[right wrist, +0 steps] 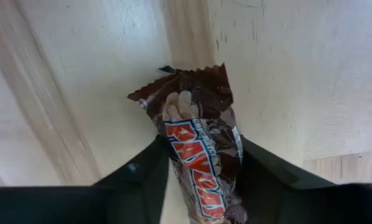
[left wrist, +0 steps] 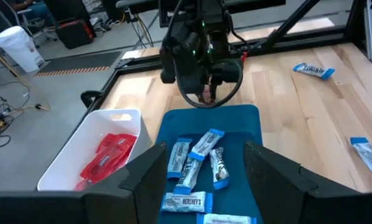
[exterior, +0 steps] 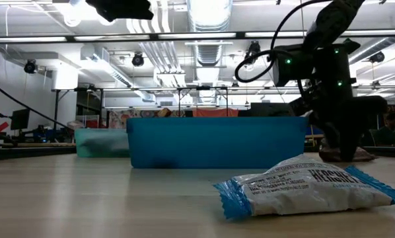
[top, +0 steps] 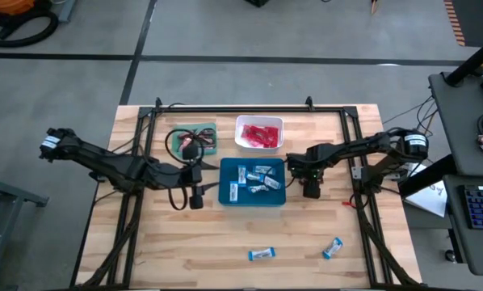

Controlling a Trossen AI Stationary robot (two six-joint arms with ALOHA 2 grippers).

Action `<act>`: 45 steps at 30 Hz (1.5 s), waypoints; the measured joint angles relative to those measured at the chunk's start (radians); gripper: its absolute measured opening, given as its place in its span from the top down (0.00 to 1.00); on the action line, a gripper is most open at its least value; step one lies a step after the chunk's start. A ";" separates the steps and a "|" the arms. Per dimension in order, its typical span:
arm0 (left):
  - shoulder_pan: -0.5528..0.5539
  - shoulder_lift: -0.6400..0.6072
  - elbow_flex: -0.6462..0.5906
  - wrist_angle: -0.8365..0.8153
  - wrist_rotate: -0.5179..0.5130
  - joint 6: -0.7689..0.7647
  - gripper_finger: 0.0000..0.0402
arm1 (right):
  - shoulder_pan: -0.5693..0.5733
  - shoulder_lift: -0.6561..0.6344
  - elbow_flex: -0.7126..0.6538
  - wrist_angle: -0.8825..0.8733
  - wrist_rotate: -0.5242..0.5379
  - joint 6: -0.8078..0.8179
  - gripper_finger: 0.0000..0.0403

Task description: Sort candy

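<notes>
My right gripper (top: 312, 191) stands just right of the blue tray (top: 252, 201), fingers pointing down at the table, shut on a dark brown bar with a red label (right wrist: 201, 146). My left gripper (top: 196, 199) hovers open on the tray's left side; its wrist view looks across the blue-and-white bars (left wrist: 198, 165) lying in that tray. Red packets (top: 259, 136) fill the white tray (top: 259, 121). Dark brown bars (top: 195, 145) lie in the green tray (top: 205, 128). Two blue-and-white bars (top: 260, 254) (top: 332, 248) lie flat on the bare table near its front edge. My right gripper pinches the dark brown bar between its two fingers (right wrist: 150, 174), which come from above and sit on the bar's long sides (right wrist: 173, 155). The crimped far end (right wrist: 192, 84) sticks out past the fingertips, close over the wood. The bar is not lifted clear of the table.
A black frame rail (top: 249, 107) runs around the table's far and side edges. The three trays crowd the middle and far part. In the low view one loose blue-and-white bar (exterior: 310, 188) lies close to the camera, in front of the blue tray (exterior: 217, 142).
</notes>
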 joint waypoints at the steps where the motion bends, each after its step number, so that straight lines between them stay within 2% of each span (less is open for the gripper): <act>1: 0.000 0.006 0.000 0.000 0.000 0.000 0.52 | 0.000 -0.003 -0.001 0.001 0.000 0.000 0.64; 9: 0.000 0.032 0.000 0.003 0.001 -0.019 0.52 | 0.000 -0.067 -0.004 0.004 -0.082 0.019 0.90; 13: 0.000 0.038 0.000 0.008 0.001 -0.035 0.52 | 0.004 -0.135 -0.004 -0.010 -0.130 0.075 0.93; 19: 0.000 0.087 0.000 0.083 0.045 -0.053 0.52 | 0.059 -0.306 -0.004 0.005 -0.104 0.211 0.92; 24: 0.000 0.175 0.000 0.201 0.063 -0.043 0.52 | 0.162 -0.442 -0.003 0.132 -0.027 0.295 0.92; 30: 0.001 0.287 0.000 0.406 0.063 0.042 0.52 | 0.295 -0.515 -0.003 0.298 0.183 0.316 0.92; 36: 0.019 0.403 0.001 0.644 0.066 0.104 0.52 | 0.385 -0.463 -0.003 0.446 0.348 0.265 0.92; 38: 0.032 0.441 0.007 0.689 0.108 0.107 0.52 | 0.400 -0.433 -0.003 0.493 0.387 0.254 0.92; 40: 0.047 0.478 0.008 0.738 0.163 0.106 0.53 | 0.409 -0.400 -0.003 0.541 0.410 0.240 0.92; 45: 0.082 0.557 0.009 0.886 0.177 0.103 0.56 | 0.415 -0.314 -0.003 0.672 0.428 0.205 0.92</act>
